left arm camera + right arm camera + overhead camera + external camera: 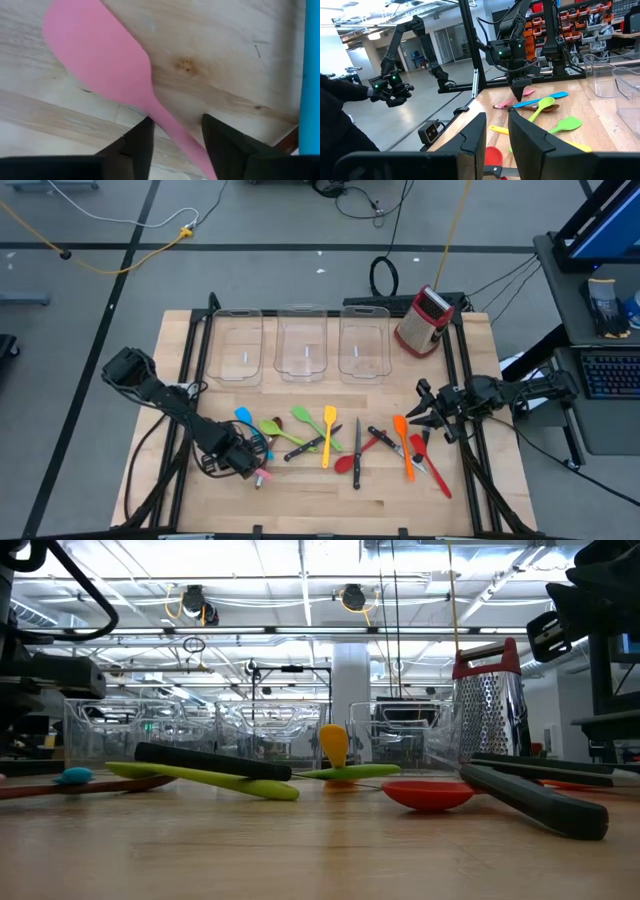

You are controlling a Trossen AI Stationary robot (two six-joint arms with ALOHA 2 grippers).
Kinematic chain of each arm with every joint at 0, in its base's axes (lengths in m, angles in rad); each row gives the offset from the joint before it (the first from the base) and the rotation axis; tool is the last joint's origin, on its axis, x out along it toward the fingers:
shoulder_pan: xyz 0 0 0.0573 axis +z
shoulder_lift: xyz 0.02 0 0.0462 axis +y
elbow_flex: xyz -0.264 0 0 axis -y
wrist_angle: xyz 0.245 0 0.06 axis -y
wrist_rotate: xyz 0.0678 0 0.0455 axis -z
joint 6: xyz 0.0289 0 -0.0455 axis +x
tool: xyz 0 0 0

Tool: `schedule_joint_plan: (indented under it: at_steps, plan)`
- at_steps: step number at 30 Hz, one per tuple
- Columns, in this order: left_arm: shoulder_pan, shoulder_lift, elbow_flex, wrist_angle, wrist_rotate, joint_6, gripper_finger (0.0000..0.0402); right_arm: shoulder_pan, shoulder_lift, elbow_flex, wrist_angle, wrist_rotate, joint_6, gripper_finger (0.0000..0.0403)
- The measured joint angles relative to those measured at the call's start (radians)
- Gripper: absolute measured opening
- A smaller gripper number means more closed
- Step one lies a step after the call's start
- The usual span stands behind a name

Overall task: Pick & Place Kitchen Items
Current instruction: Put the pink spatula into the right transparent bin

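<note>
Left gripper (pixel 172 137) down near bench's front-left edge, fingers apart astride pink spatula (pixel 107 70) neck where it lies flat on the wood, not yet clamped, apparently lined up to pinch; right gripper (pixel 428 412) waiting at right edge, fingers narrowly parted, empty.

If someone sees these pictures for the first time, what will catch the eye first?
Probably the bright utensils scattered across the front half of the table, below three clear bins and a red grater. Next, the left gripper, low over a pink spatula, its fingers either side of the handle.
</note>
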Motion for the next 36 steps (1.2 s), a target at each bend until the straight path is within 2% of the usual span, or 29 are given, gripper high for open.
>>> schedule_joint_plan:
  at_steps: [6,15,25,31,36]
  plan:
    - [-0.005,0.0,0.0,-0.014,-0.003,0.0,0.0084,0.0,0.0,0.0,0.0,0.0,0.0,0.0073]
    - [-0.009,0.0,0.0,-0.022,-0.018,-0.008,0.0016,0.0,0.0,0.0,0.0,0.0,0.0,0.0073]
    - [-0.009,-0.027,-0.002,-0.037,-0.038,-0.011,0.0015,0.0,0.0,0.0,0.0,0.0,0.0,0.0073]
    - [-0.005,-0.086,0.011,-0.165,-0.147,-0.001,0.0009,0.0,0.0,0.0,0.0,0.0,0.0,0.0073]
    - [-0.007,-0.149,0.023,-0.15,-0.171,0.009,0.0012,0.0,0.0,0.0,0.0,0.0,0.0,0.0073]
